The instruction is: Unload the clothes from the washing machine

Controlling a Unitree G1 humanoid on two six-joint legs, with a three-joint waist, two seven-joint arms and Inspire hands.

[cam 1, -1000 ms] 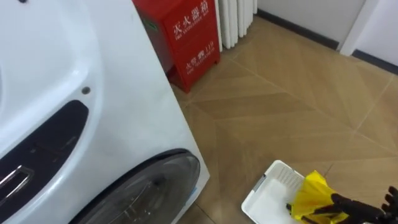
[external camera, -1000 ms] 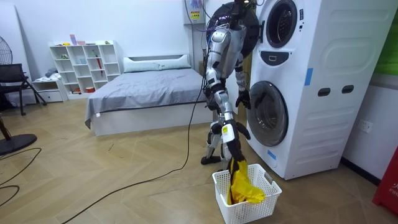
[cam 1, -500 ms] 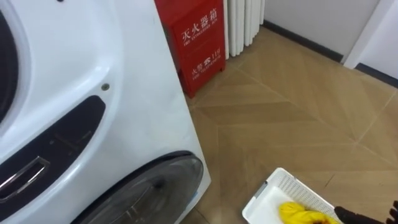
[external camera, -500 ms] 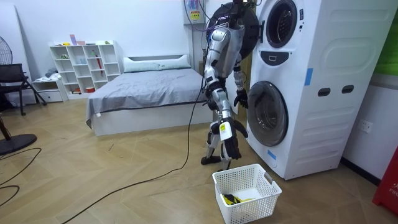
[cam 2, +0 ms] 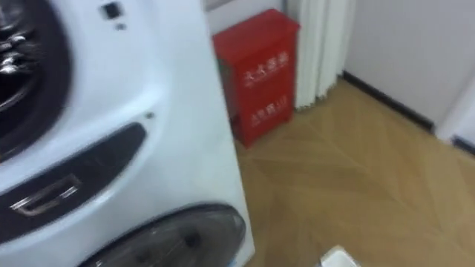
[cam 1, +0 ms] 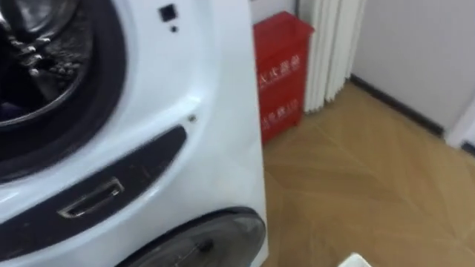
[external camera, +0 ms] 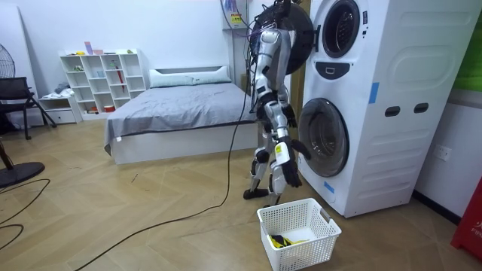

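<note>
Wooden herringbone floor [external camera: 151,226], white basket [external camera: 301,248] standing near the washing machine [external camera: 376,135], red cabinet [cam 1: 280,81] beside the machine, bed [external camera: 181,105] well apart.

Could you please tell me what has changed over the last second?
The right hand let the yellow garment go into the white basket and rose clear of it; the robot straightened and its head camera swung up toward the upper drum. The basket and washing machine stayed put.
</note>
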